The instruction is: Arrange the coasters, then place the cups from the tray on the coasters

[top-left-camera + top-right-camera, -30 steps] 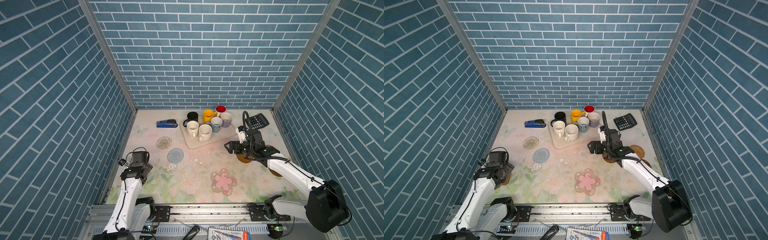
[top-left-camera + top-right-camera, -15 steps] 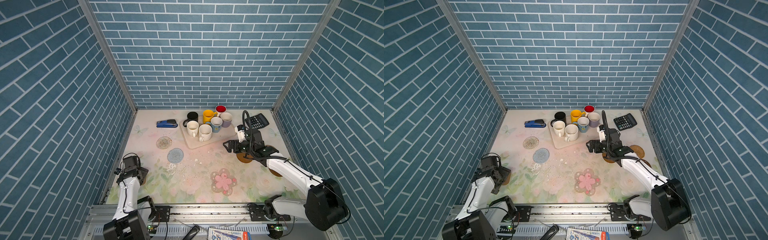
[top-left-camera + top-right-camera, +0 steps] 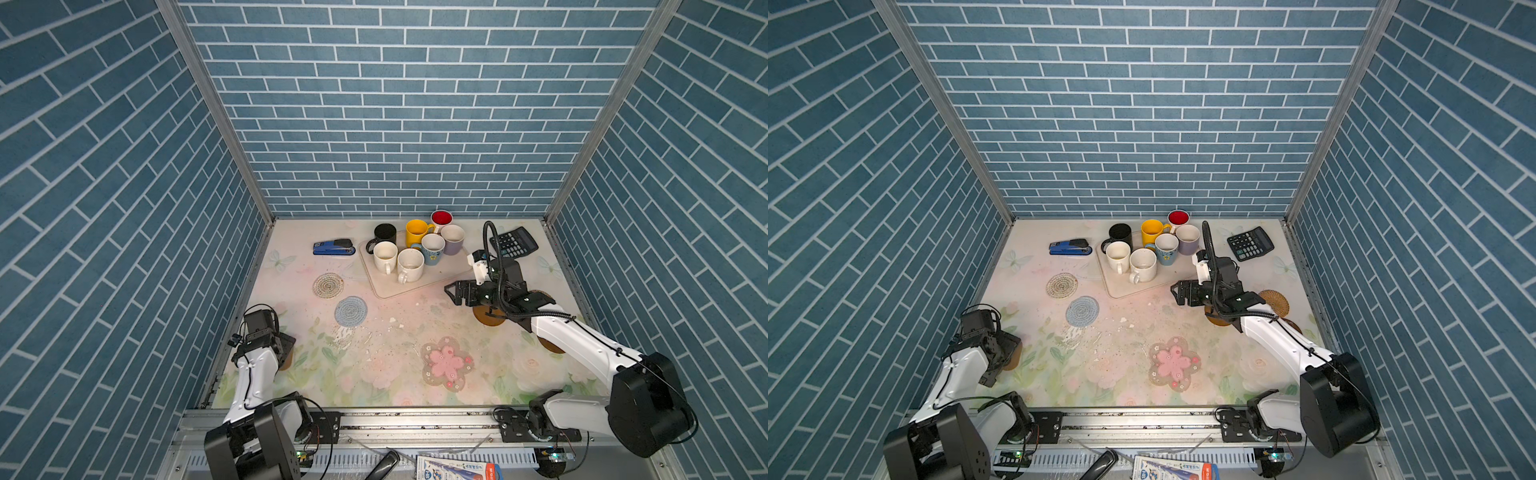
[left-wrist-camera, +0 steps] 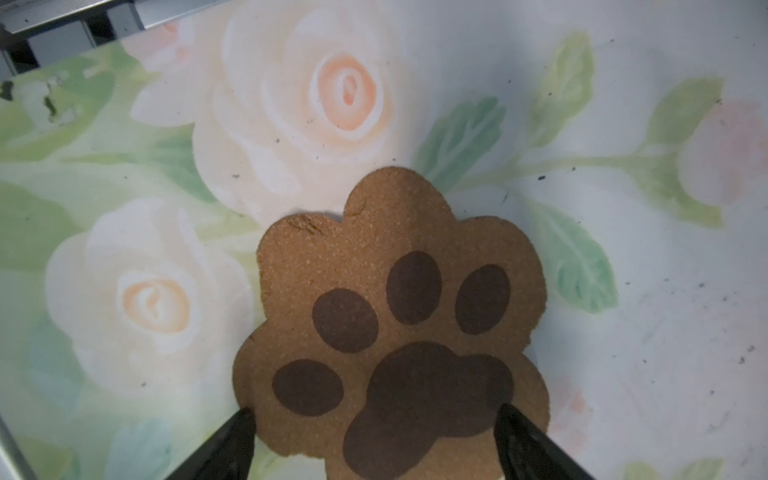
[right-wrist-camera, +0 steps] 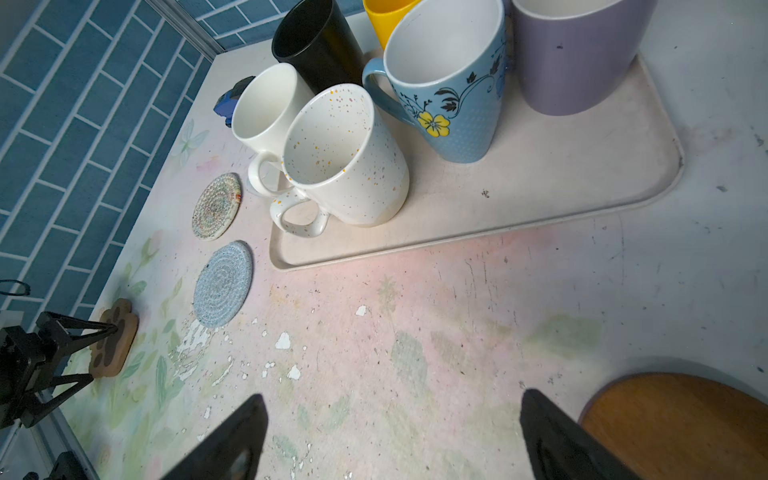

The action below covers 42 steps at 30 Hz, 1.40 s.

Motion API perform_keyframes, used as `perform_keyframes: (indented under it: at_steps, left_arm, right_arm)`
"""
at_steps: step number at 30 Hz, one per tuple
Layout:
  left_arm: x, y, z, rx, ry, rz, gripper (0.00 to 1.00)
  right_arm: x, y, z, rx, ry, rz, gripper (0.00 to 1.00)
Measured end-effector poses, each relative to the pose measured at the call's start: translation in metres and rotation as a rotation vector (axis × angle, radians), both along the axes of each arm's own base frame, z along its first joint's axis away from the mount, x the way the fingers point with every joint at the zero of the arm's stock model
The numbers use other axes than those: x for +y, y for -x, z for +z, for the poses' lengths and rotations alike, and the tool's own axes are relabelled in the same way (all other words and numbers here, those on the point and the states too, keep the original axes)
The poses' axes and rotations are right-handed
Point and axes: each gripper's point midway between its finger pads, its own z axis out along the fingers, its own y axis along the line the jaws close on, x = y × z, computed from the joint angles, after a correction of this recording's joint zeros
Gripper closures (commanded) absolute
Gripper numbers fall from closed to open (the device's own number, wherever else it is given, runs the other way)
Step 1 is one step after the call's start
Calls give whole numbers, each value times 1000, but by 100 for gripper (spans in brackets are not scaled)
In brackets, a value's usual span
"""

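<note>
A cream tray (image 3: pixel 440 282) at the back holds several cups: black (image 3: pixel 384 232), yellow (image 3: pixel 415 232), lavender (image 3: pixel 453 239), flower-print blue (image 5: pixel 449 108) and two white ones (image 3: pixel 409 264). The red-inside cup (image 3: pixel 441 218) stands at its far corner. The coasters lie flat: woven round (image 3: pixel 328 285), blue-grey (image 3: pixel 350 311), pink flower (image 3: pixel 446 362), brown discs (image 3: pixel 488 319), rattan (image 3: pixel 1277 301). My left gripper (image 4: pixel 375 411) is open above the brown paw coaster (image 4: pixel 390 324), one finger at each side. My right gripper (image 5: pixel 392 397) is open and empty in front of the tray.
A blue stapler (image 3: pixel 333 247) lies left of the tray and a black calculator (image 3: pixel 513 242) at the back right. Blue brick walls close in the floral table (image 3: pixel 386 332) on three sides. The left arm works close to the left wall.
The left arm has lowered its gripper toward the paw coaster. The right gripper has barely shifted left.
</note>
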Motion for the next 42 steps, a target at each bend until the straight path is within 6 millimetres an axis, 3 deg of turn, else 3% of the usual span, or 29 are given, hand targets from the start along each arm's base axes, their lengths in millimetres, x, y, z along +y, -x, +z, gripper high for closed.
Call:
perform_keyframes:
  at_steps: [19, 31, 42]
  left_arm:
    - [-4, 0, -8, 73, -11, -45, 17]
    - [-10, -74, -3, -56, -122, -175, 17]
    - [-31, -91, 8, -159, -40, -223, 15]
  right_arm:
    - [2, 2, 2, -4, -5, 9, 6]
    - [3, 2, 0, 2, -2, 10, 6]
    - [3, 2, 0, 2, -2, 10, 5]
